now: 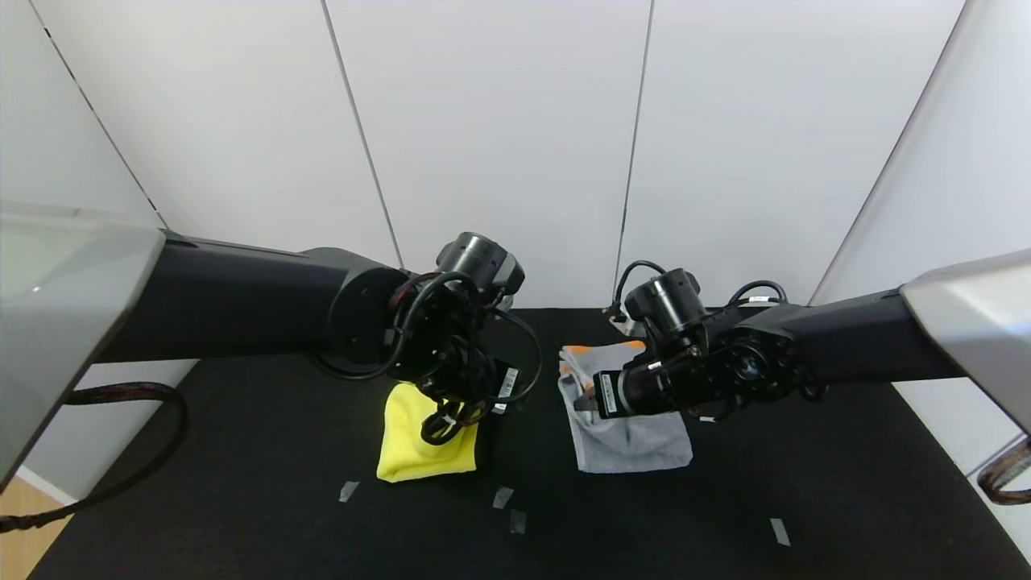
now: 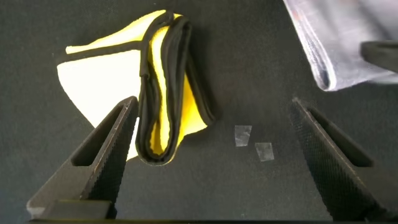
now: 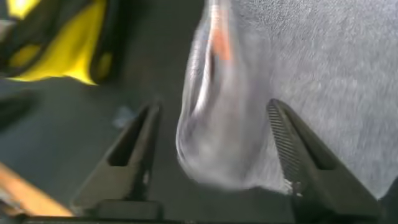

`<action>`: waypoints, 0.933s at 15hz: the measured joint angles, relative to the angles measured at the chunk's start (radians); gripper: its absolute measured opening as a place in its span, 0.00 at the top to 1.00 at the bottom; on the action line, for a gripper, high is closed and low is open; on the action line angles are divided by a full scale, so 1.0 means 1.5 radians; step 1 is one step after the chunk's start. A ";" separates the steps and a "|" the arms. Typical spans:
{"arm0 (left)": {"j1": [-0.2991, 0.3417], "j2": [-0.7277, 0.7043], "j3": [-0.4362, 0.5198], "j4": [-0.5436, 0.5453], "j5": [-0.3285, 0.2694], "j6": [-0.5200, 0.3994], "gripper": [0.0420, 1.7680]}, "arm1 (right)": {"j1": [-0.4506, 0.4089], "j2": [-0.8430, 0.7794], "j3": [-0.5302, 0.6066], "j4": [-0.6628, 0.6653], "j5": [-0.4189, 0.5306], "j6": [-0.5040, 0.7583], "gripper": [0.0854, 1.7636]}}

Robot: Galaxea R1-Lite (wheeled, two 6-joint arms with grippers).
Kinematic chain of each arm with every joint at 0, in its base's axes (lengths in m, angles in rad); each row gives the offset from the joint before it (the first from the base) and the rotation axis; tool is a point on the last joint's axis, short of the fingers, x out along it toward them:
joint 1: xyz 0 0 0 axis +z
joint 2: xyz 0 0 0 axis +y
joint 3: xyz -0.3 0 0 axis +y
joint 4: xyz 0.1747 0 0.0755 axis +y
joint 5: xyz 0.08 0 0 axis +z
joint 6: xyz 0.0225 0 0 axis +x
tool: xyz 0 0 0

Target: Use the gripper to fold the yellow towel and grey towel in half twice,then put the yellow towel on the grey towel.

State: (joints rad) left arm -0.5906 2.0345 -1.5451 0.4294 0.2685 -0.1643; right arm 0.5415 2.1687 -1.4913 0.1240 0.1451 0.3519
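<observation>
The left gripper [image 2: 211,155] is hovering wide open above the folded yellow towel [image 1: 423,443] on the black table [image 1: 725,515]. The right gripper [image 3: 214,155], jaws spread apart, is straddling the grey towel's [image 1: 624,435] bunched edge, beside the yellow one.
</observation>
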 joint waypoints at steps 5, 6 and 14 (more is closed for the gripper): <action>-0.008 0.002 -0.009 -0.004 -0.004 -0.001 0.03 | -0.004 -0.051 0.016 0.020 0.008 0.012 0.17; -0.013 0.003 -0.010 -0.004 -0.005 -0.003 0.03 | -0.010 -0.057 0.019 0.037 0.004 0.006 0.16; -0.064 0.030 -0.048 -0.001 -0.212 -0.144 0.03 | -0.107 -0.103 0.088 0.058 0.053 -0.019 0.08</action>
State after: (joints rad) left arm -0.6864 2.0796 -1.6172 0.4279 -0.0496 -0.3798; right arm 0.3804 2.0138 -1.3589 0.2115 0.2249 0.3228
